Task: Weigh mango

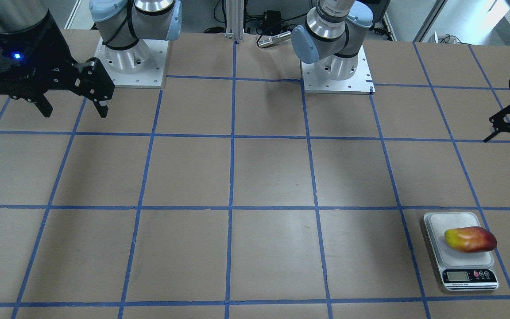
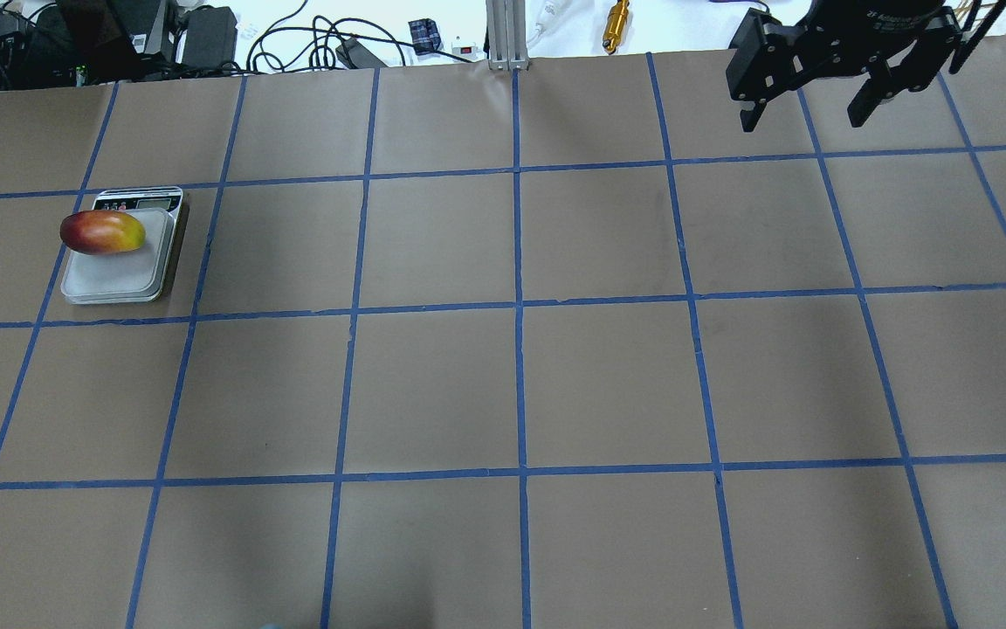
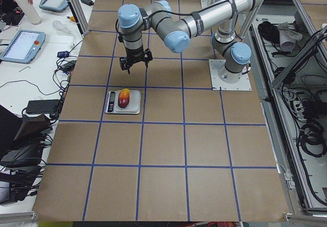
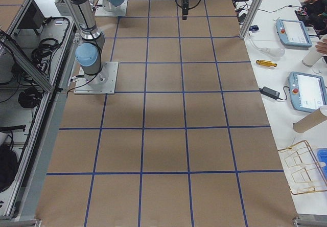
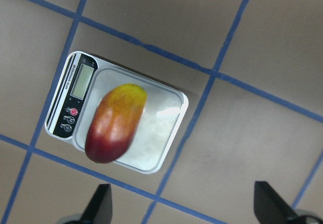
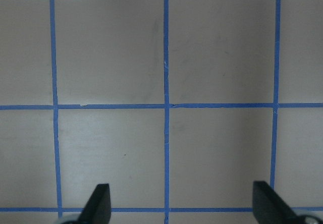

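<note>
The mango (image 1: 470,239), yellow-orange at one end and red at the other, lies on its side on the platform of the small white scale (image 1: 439,229). It overhangs the platform's edge a little. Both also show in the overhead view (mango (image 2: 103,232), scale (image 2: 119,281)) and in the left wrist view (mango (image 5: 115,123), scale (image 5: 157,138)). My left gripper (image 1: 504,158) is open and empty, above the table and apart from the scale. My right gripper (image 1: 75,113) is open and empty, far off on the other side of the table.
The two arm bases (image 1: 131,62) (image 1: 337,66) stand on plates at the robot's edge of the table. An aluminium post (image 2: 507,35), cables and a brass cylinder (image 2: 616,13) lie beyond the far edge. Blue tape divides the brown table into squares.
</note>
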### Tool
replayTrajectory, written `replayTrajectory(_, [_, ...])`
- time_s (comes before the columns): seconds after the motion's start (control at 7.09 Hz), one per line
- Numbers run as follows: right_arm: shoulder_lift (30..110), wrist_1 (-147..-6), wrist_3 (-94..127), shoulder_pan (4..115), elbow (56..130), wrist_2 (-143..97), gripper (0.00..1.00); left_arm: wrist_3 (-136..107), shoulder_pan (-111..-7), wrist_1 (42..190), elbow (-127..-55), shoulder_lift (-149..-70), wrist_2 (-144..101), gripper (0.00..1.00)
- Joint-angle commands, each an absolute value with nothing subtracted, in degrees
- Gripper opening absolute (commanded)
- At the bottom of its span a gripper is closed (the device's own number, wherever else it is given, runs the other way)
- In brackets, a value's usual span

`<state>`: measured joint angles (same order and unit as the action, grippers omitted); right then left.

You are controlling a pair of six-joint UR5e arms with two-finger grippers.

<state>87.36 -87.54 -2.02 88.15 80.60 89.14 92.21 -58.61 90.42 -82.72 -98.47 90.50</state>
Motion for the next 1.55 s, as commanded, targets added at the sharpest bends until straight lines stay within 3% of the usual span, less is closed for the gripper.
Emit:
replayTrajectory(0.0, [87.36, -87.54, -2.02, 88.15, 80.60, 89.21, 1.00, 82.08, -58.97, 97.81, -85.32, -91.25, 91.50, 1.00])
replayTrajectory(0.42, [87.36, -87.54, -2.02, 88.15, 80.60, 89.21, 1.00, 57.75, -65.87, 97.82, -91.30, -84.21, 91.58, 1.00])
replayTrajectory(0.99, [87.36, -87.54, -2.02, 88.15, 80.60, 89.21, 1.00, 14.76, -86.96, 96.86, -91.76, -85.51, 91.84, 1.00])
replayTrajectory(1.41, [87.36, -87.54, -2.02, 88.15, 80.60, 89.21, 1.00, 2.11, -89.83, 96.34, -91.85, -85.69, 91.85, 1.00])
